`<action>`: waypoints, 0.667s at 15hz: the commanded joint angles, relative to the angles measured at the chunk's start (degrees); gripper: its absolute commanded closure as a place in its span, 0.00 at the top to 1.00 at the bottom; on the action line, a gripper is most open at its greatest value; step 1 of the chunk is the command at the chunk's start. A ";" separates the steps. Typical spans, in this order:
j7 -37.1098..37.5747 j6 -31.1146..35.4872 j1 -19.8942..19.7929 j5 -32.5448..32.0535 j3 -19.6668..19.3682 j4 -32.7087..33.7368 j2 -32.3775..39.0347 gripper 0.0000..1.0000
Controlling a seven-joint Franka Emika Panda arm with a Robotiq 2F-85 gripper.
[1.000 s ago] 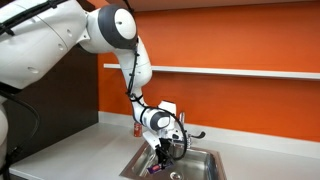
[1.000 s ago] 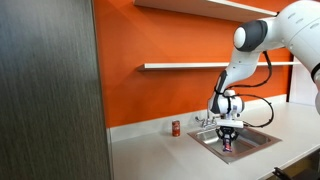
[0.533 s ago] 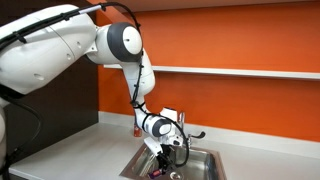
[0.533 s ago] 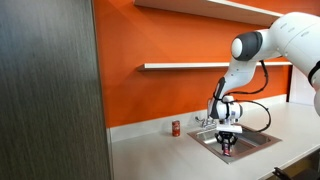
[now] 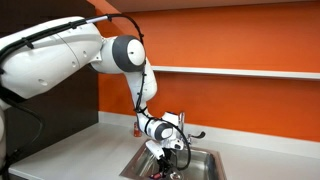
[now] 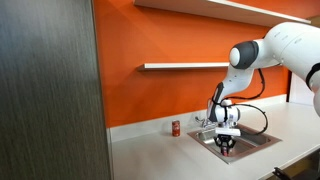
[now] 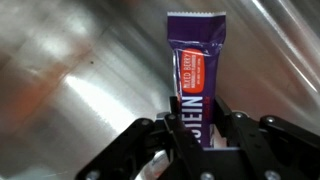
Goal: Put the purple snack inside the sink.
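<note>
In the wrist view my gripper (image 7: 198,125) is shut on the purple snack (image 7: 194,68), a flat purple wrapped bar with white lettering and an orange patch, held over the steel floor of the sink (image 7: 70,70). In both exterior views the gripper (image 5: 162,168) (image 6: 228,145) reaches down into the sink basin (image 5: 202,160) (image 6: 255,139). The snack itself is barely visible there, a small purple spot at the fingertips (image 5: 156,174). The chrome faucet (image 5: 183,127) stands at the back rim of the sink.
A small red can (image 6: 175,128) stands on the white counter (image 6: 150,150) next to the orange wall, also seen behind the arm (image 5: 138,129). A shelf (image 6: 185,66) runs along the wall above. A dark cabinet panel (image 6: 45,90) fills one side.
The arm has lowered, carrying the gripper with the purple snack deeper into the sink basin.
</note>
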 commanded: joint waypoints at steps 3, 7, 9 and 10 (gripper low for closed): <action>-1.84 -4.22 -1.28 0.42 0.78 5.05 2.83 0.12; -1.67 -5.40 -1.12 0.34 0.58 6.47 3.94 0.12; -1.52 -5.54 -0.96 0.25 0.39 6.77 4.23 0.65; -1.52 -5.43 -0.96 0.30 0.37 6.59 3.98 0.70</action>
